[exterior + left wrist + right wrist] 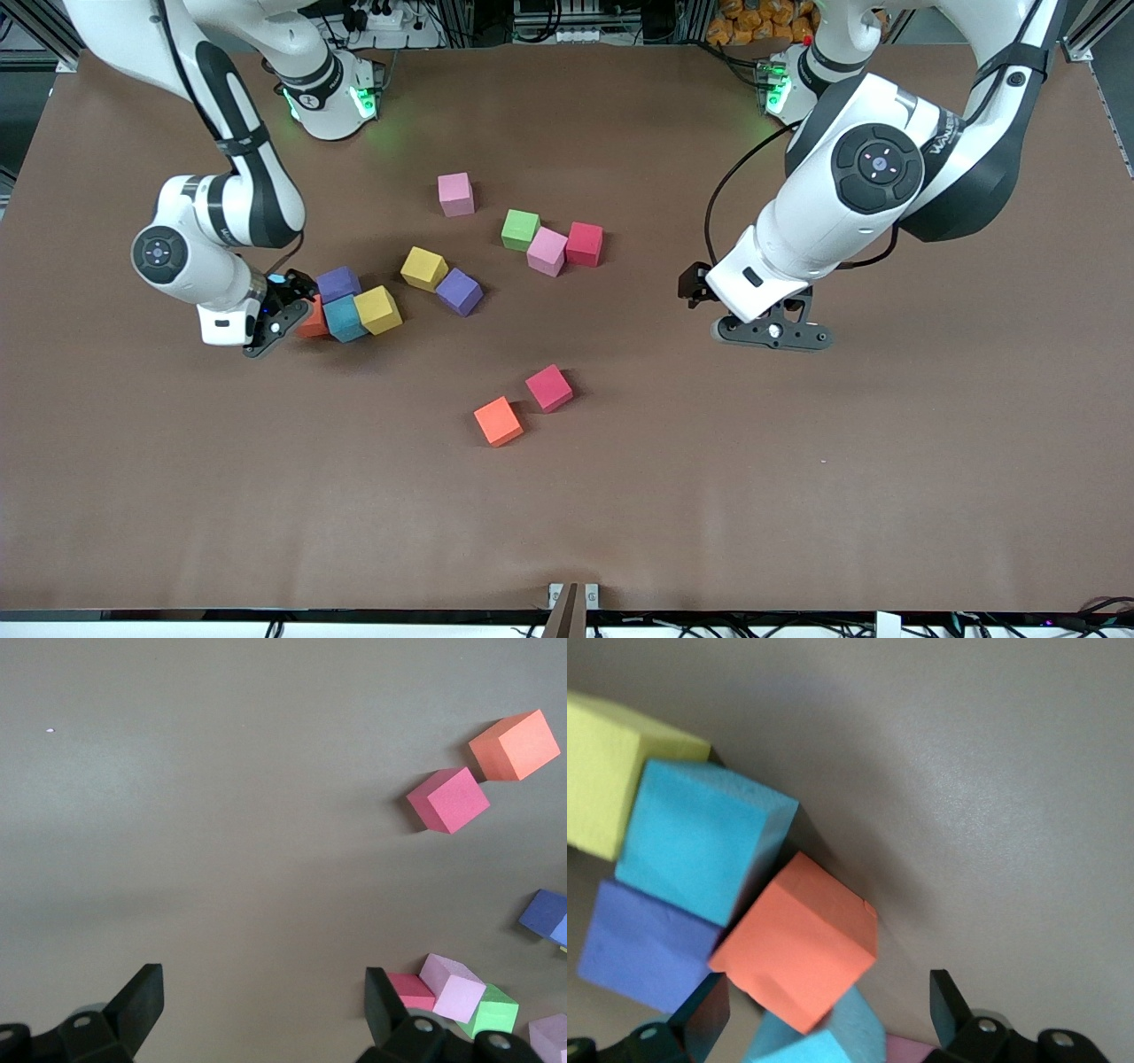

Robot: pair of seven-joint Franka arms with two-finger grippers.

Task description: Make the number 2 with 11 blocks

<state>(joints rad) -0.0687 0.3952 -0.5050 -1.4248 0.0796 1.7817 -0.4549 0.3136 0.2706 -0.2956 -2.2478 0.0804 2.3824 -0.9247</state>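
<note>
a: right wrist view had the right gripper point(824, 1014) spread wide, holding nothing, low at a tight clump twd the right arm's end of the table: orange cube point(799, 943) partly between the fingers, light blue cube point(700, 850) touching it, purple cube point(645, 943) and yellow cube point(607, 771) packed alongside. another light blue face sat just under the orange.

b: and the left gripper point(772, 333)?

a: also wide, empty, hanging over bare brown table point(797, 487) – that arm was waiting. no number 2 formed yet; blocks were scattered: pale pink cube point(455, 194) alone, green cube point(520, 229), 2nd pale pink point(547, 252) and crimson cube point(585, 244) touching in a group, 2nd yellow point(423, 268) beside 2nd purple point(459, 291), a 2nd orange cube point(498, 421) and hot-pink cube point(549, 388) nearest the front cam.

b: risk?

a: imo the clump. fingers closing there could catch a neighbour's corner, drag 2 cubes or tip the orange, since it looked tilted. foam squashes too, so an off-centre pinch might twist it out. also grabbing the hot-pink one by mistake for crimson.
</note>
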